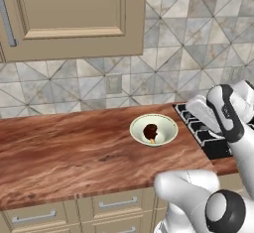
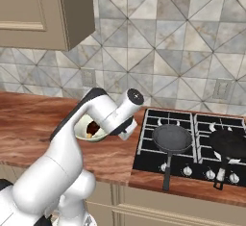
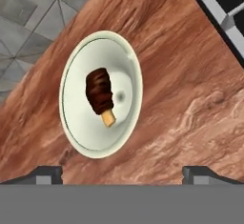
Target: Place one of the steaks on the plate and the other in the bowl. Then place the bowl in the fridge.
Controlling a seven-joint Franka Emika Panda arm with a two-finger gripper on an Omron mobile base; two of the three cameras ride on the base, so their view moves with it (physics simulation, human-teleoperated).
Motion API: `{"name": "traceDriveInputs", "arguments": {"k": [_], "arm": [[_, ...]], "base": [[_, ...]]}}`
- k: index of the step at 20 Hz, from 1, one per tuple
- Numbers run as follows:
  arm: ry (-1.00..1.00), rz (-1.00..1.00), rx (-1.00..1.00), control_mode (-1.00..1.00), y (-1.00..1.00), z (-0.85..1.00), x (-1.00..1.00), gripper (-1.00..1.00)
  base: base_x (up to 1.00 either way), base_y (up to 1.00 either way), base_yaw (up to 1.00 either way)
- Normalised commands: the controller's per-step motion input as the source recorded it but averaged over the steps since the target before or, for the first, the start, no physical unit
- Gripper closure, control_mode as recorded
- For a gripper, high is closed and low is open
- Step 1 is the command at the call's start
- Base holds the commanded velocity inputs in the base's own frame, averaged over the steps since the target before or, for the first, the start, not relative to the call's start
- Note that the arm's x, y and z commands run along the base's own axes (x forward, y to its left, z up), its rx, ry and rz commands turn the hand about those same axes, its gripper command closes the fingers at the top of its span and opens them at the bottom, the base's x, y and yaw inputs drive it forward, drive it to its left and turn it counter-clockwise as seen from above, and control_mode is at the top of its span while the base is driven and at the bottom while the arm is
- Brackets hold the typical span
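I see 1 steak (image 3: 100, 94) lying in the bowl (image 3: 76, 132), its long axis running top to bottom in the hand view, tan end down. The bowl sits on the wooden surface (image 3: 190, 108), left of centre, just above my claw (image 3: 122, 173), which is released and empty. I'd shift left for the rim.

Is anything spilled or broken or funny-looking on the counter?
Nothing stands out. The bowl sits upright on the wooden counter with one steak inside it. Two pans sit flat on the stove. No spills or damage show.
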Motion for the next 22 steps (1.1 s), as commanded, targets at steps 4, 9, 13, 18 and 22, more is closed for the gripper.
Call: {"name": "traceDriveInputs", "arguments": {"k": [4,9,13,18,22], "arm": [[0.15,-0.24,0.00,-1.00,0.08,-0.41,0.10,-1.00],[0.09,0.00,0.00,-1.00,0.15,-0.19,0.17,-1.00],[0.02,0.00,0.00,-1.00,0.06,-0.10,0.24,-1.00],[0.01,0.00,0.00,-1.00,0.00,-0.13,0.24,-1.00],[0.00,0.00,0.00,-1.00,0.00,-0.25,0.20,-1.00]], "base": [[0.00,0.00,0.00],[0.00,0.00,0.00],[0.00,0.00,0.00],[0.00,0.00,0.00],[0.00,0.00,0.00]]}}
